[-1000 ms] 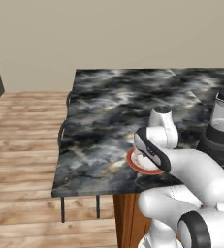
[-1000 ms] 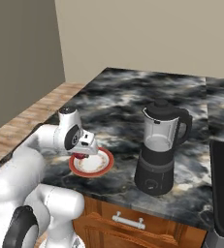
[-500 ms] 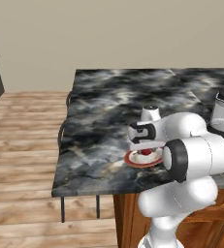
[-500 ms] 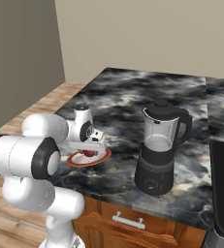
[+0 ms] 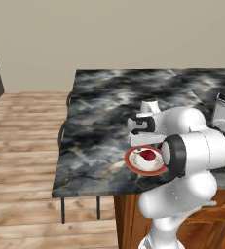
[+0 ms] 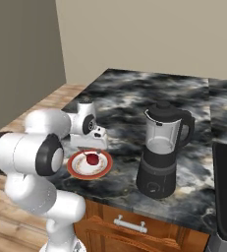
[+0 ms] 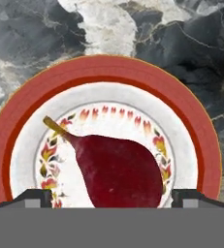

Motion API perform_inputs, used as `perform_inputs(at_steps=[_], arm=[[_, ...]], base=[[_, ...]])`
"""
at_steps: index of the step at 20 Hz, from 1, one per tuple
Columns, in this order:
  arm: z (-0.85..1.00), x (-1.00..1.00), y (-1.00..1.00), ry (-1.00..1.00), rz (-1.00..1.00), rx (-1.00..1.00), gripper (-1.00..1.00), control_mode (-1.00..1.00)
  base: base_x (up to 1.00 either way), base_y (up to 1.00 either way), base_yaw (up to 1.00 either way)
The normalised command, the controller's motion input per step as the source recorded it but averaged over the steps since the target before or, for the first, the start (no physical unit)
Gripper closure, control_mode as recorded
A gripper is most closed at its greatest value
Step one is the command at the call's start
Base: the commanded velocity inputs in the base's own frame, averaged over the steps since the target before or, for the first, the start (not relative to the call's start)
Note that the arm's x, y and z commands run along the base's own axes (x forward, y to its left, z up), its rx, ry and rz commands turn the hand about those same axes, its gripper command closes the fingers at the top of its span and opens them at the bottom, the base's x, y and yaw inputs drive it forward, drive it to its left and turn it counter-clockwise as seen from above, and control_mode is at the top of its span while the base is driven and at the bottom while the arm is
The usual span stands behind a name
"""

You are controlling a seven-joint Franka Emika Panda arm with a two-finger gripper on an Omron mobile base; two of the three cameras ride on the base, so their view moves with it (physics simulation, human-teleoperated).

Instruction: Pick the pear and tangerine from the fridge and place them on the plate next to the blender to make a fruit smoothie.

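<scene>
Hand view looks straight down on a dark red pear (image 7: 118, 169) lying on the plate (image 7: 108, 72), stem toward the left; the pincer (image 7: 111, 196) spreads wide, one fingertip on each side of the fruit. Plate sits on the marble surface (image 6: 129, 98), blender (image 6: 163, 150) just to its right

The plate (image 6: 89, 165) is sitting on the worktop (image 6: 134, 98), near its front edge, and the pear (image 6: 91, 158) is lying on the plate, about at its middle, stem pointing away from the gripper (image 7: 111, 196). The gripper is hanging just above the plate, over the pear. The blender (image 6: 163, 149) is standing on the worktop to the right of the plate, close by but not touching it.
</scene>
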Motion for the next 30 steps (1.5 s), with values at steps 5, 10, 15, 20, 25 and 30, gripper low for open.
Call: perform_inputs(at_steps=[5, 10, 15, 20, 25, 30], arm=[[0.58, -0.84, 0.07, -0.07, 0.00, 0.00, -1.00, -1.00], [0.88, -0.80, 0.30, -0.15, 0.00, -0.05, -1.00, -1.00], [0.91, -0.95, 0.12, -0.27, 0.00, -0.04, -1.00, -1.00], [0.88, -1.00, 0.00, -0.24, 0.03, 0.00, -1.00, -1.00], [0.17, -0.89, 0.00, -0.32, 0.01, 0.00, -1.00, -1.00], [0.00, -0.39, 0.00, -0.26, 0.01, 0.04, -1.00, -1.00]], base=[[0.00, 0.00, 0.00], [0.00, 0.00, 0.00], [0.00, 0.00, 0.00], [0.00, 0.00, 0.00], [0.00, 0.00, 0.00], [0.00, 0.00, 0.00]])
